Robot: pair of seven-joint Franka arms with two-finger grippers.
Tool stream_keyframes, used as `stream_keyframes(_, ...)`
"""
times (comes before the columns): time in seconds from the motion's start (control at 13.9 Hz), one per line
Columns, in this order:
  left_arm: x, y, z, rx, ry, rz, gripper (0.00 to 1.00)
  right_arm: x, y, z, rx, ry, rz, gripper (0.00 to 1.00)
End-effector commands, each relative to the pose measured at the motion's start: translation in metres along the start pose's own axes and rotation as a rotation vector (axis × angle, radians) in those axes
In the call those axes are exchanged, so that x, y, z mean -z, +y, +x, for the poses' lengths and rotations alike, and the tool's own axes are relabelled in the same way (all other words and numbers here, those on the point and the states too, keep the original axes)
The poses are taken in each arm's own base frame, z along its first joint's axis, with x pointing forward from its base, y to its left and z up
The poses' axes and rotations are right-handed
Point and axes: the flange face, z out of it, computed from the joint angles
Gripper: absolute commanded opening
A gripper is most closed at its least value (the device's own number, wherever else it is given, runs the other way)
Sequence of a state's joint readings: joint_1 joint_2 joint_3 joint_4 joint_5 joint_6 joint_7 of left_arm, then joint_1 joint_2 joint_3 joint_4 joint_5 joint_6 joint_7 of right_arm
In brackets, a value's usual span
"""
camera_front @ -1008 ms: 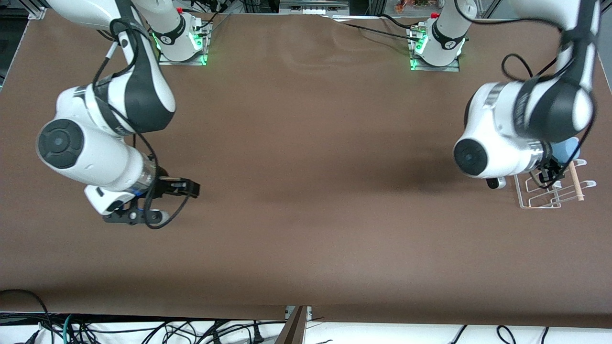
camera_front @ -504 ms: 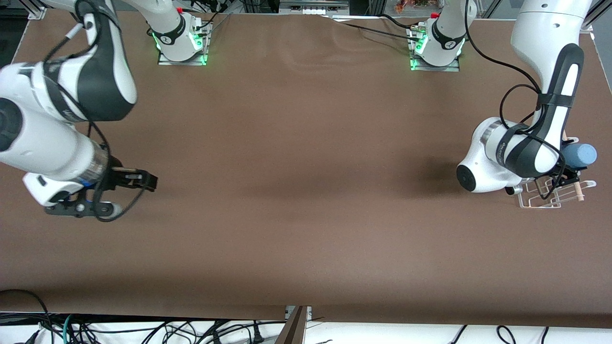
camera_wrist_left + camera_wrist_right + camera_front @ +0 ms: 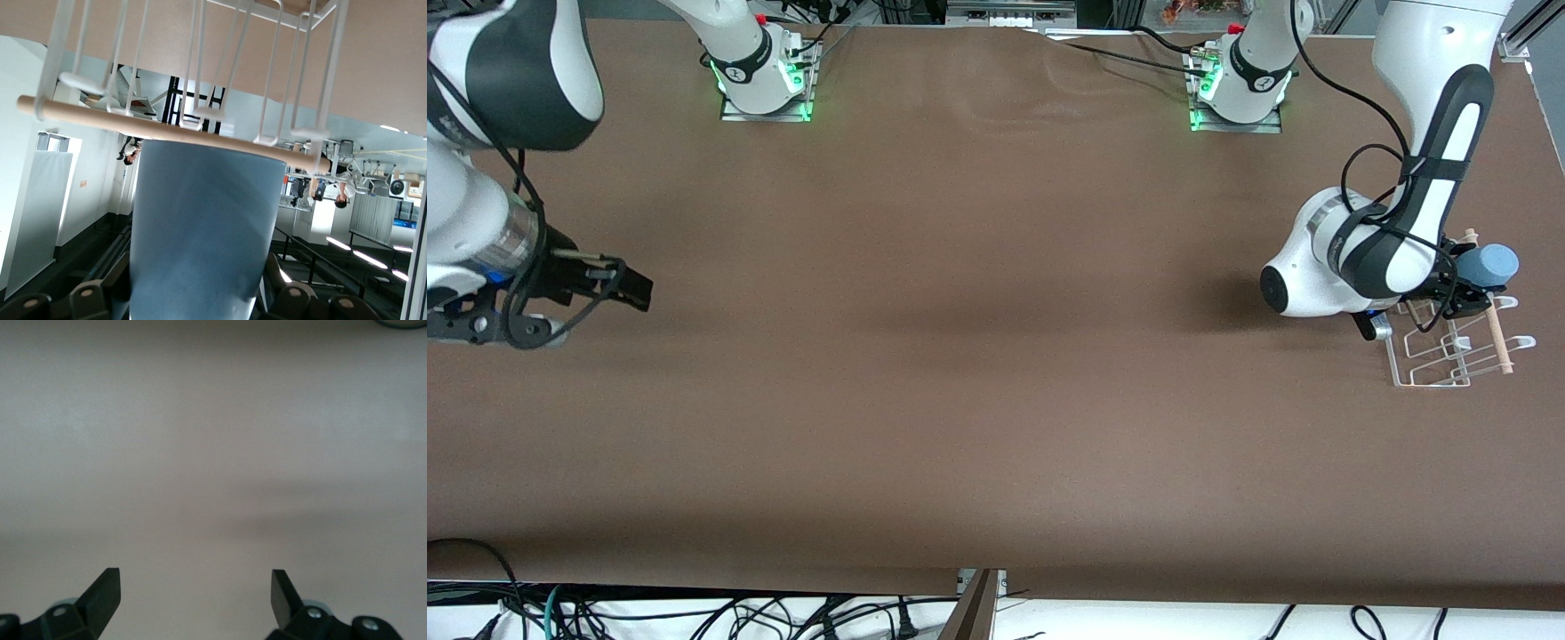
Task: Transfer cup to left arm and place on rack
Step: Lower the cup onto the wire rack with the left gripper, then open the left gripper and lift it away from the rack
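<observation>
Where the right arm's end of the table lies, the right gripper (image 3: pixel 636 289) hangs over bare brown table (image 3: pixel 960 356) with nothing between its fingers; the right wrist view confirms this, showing two black fingertips (image 3: pixel 103 590) set wide apart above plain tabletop (image 3: pixel 213 453). That arm is drawing away.

At the left arm's end of the table, the left arm (image 3: pixel 1360 253) bends down over the rack (image 3: pixel 1449 356), and its left gripper (image 3: pixel 1467 284) is clamped on the cup (image 3: pixel 1492 263). The cup is a light-blue, smooth, tapered tumbler without a handle. In the front view it lies roughly on its side in the air, one round end pointing toward the table's edge, over the part of the rack farther from the front camera and just beside the upper end of the wooden dowel (image 3: pixel 1494 329). The fingers themselves are largely hidden there by the wrist and cables.

The left wrist view supplies what the front view cannot: the cup (image 3: pixel 203 233) fills the middle of the picture, its rim level with the dowel (image 3: pixel 167 130), and the white wire prongs (image 3: pixel 193 60) of the rack (image 3: pixel 320 73) stand just past it. Whether the cup touches the dowel or wires cannot be determined. The front view alone shows the rack standing on the table.
</observation>
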State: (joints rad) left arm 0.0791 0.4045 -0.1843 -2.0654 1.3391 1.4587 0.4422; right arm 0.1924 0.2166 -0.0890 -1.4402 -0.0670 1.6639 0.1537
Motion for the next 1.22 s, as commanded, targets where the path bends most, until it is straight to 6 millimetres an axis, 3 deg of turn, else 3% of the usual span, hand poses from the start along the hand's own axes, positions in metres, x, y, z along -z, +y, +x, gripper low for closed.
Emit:
stream_keyframes(0.0,-0.012,0.001,-0.002,0.012,0.006,0.038,0.13,0.028,0.025,-0.032,-0.021,0.051,0.01,1.0)
stream_keyframes(0.22,-0.014,0.006,0.017,0.022,0.026,0.041,0.13,0.03,0.029,-0.042,-0.027,0.04,0.019,1.0)
stream_keyframes(0.43,-0.014,0.003,0.021,0.019,0.026,0.05,0.17,0.031,0.034,-0.047,0.012,0.038,0.015,1.0)
stream_keyframes(0.5,-0.014,0.002,0.02,0.023,0.022,0.062,0.27,0.033,0.038,-0.047,0.062,0.043,0.015,1.0)
stream_keyframes(0.58,-0.013,0.001,0.021,0.051,0.022,0.063,0.99,0.033,0.042,-0.046,0.109,0.046,0.013,1.0)
stream_keyframes(0.86,-0.011,-0.007,0.013,0.126,0.043,0.025,1.0,0.031,0.04,-0.047,0.151,0.035,0.013,1.0)
stream_keyframes(1.15,0.01,-0.039,-0.017,0.257,0.205,-0.254,1.0,0.034,0.04,-0.047,0.083,0.024,0.016,1.0)
